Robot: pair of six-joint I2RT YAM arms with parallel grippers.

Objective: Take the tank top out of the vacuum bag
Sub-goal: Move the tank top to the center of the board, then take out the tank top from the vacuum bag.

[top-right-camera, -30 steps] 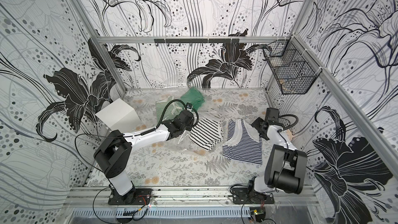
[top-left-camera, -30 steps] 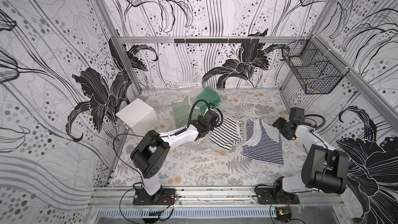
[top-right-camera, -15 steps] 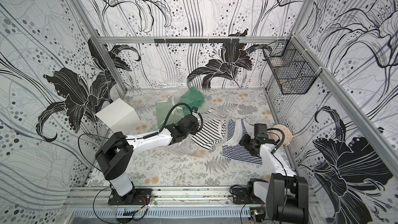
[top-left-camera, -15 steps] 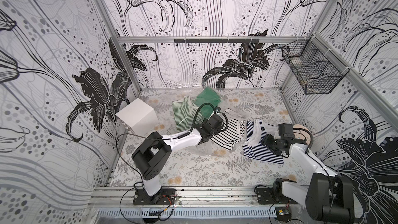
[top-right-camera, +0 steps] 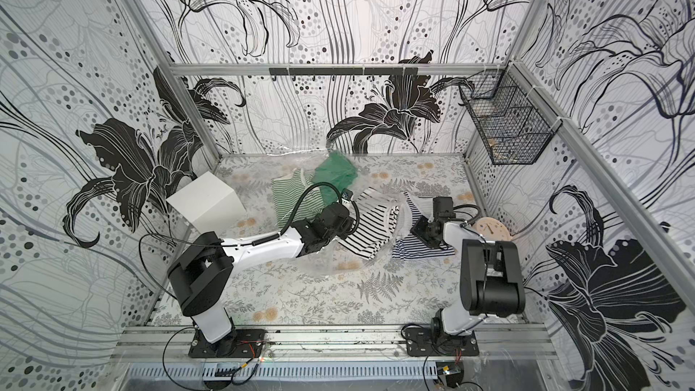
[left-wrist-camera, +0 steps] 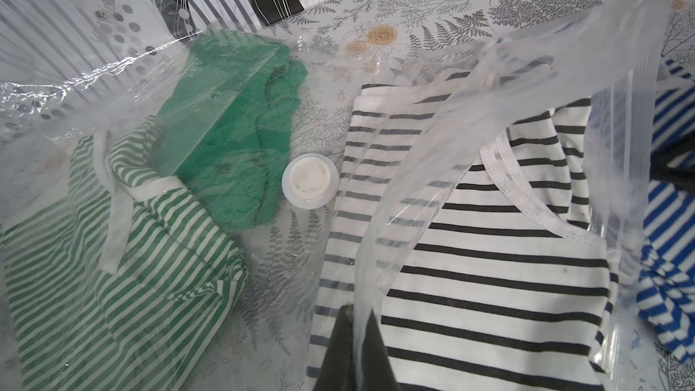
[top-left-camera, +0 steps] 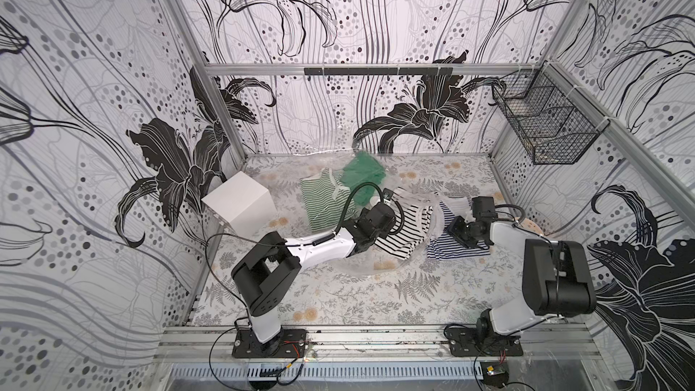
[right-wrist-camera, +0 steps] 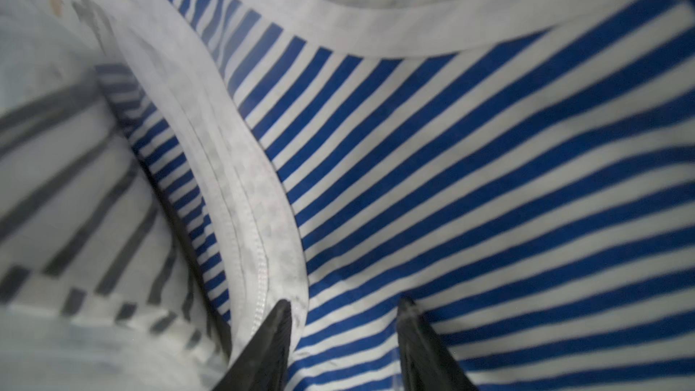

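Our left hand (left-wrist-camera: pixel 355 317) is pinched shut on a fold of the slippery, crinkly vacuum bag (left-wrist-camera: pixel 489 80), while our right hand (right-wrist-camera: pixel 344 308), jaws apart, straddles the soft, light blue-striped tank top (right-wrist-camera: pixel 489 182) at the bag's mouth on the surface (top-left-camera: pixel 338 295), which we judge best taken by a bunched fold.

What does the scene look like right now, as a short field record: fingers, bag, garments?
left fingers: shut on a fold of the large clear crinkly plastic vacuum bag
right fingers: open, over the blue-and-white striped tank top
valve: round white cap, between plain green garment and black-and-white striped tank top
inside bag: black-and-white striped tank top, plain green garment, green-and-white striped top
blue-and-white striped tank top: beyond the zip-seal strip; fully out unclear
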